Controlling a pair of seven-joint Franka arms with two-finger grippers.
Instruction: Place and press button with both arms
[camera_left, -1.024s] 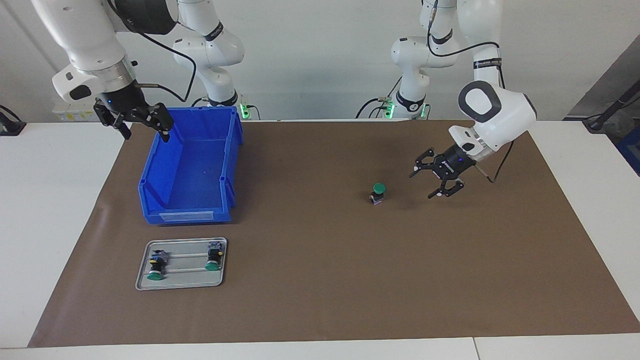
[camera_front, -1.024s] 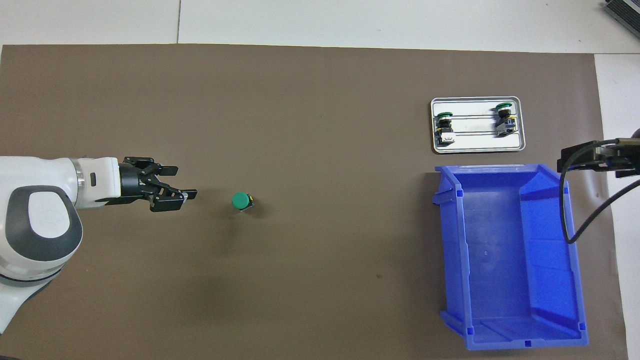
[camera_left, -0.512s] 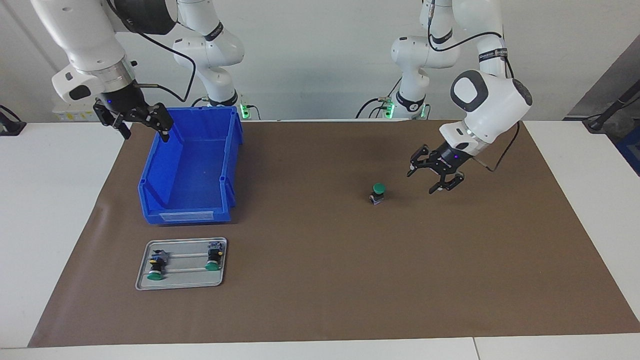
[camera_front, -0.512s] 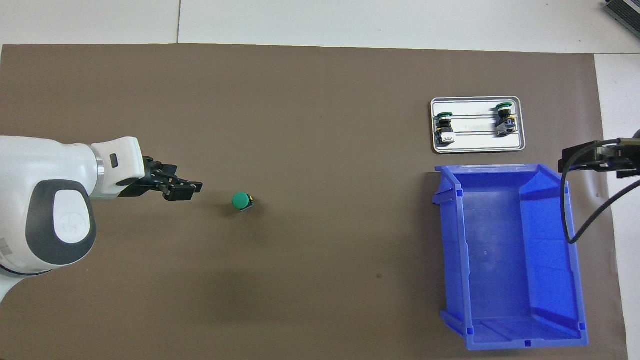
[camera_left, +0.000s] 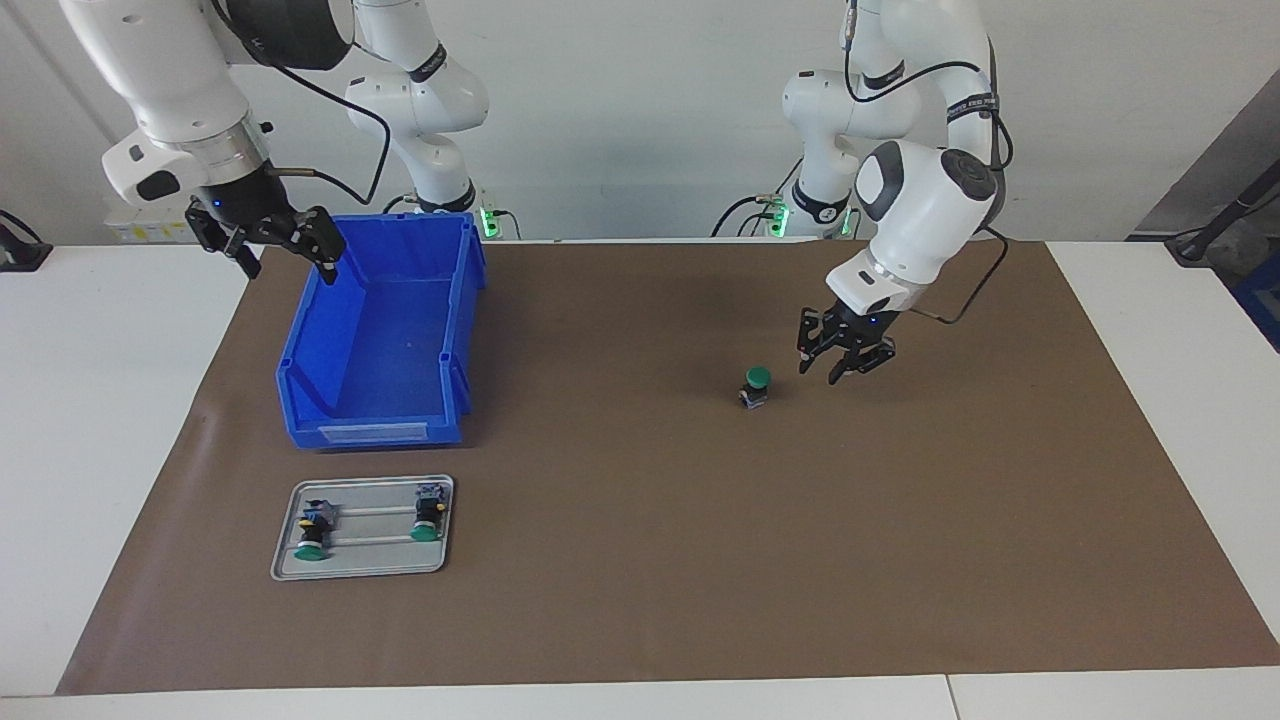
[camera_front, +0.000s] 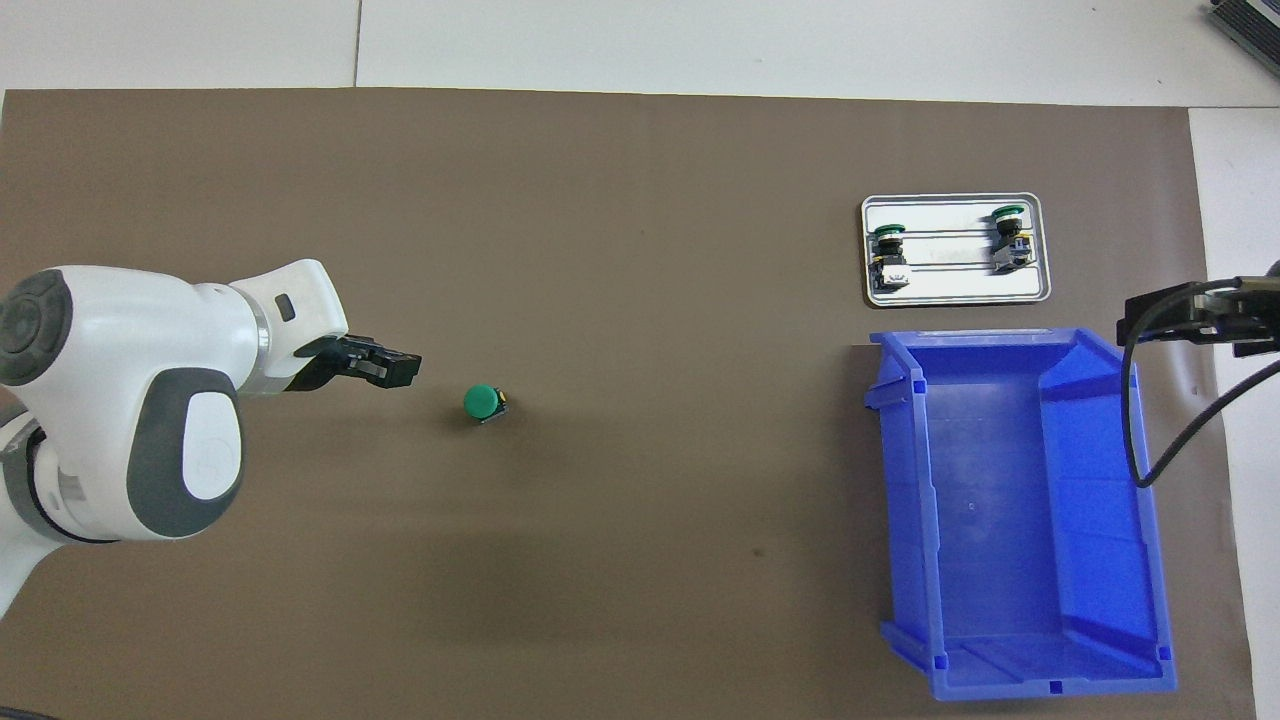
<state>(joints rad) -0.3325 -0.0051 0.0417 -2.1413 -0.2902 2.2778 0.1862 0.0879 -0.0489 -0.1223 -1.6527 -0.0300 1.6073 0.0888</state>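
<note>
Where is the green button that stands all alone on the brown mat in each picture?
Facing view: the button stands on the mat right of centre, near the left gripper.
Overhead view: the same button is left of centre.
Shared landmark: the blue bin, toward the right arm's end.

Three buttons (camera_left: 757, 385), one bin (camera_left: 375, 330), one tray (camera_left: 362, 567).

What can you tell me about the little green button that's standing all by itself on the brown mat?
The button has a round green mushroom cap on a small blocky black-and-grey body that looks plastic. It stands upright, cap up, on the brown mat, toward the left arm's end of the table. Nothing touches it but the mat. The left gripper hangs close beside it, empty.
</note>
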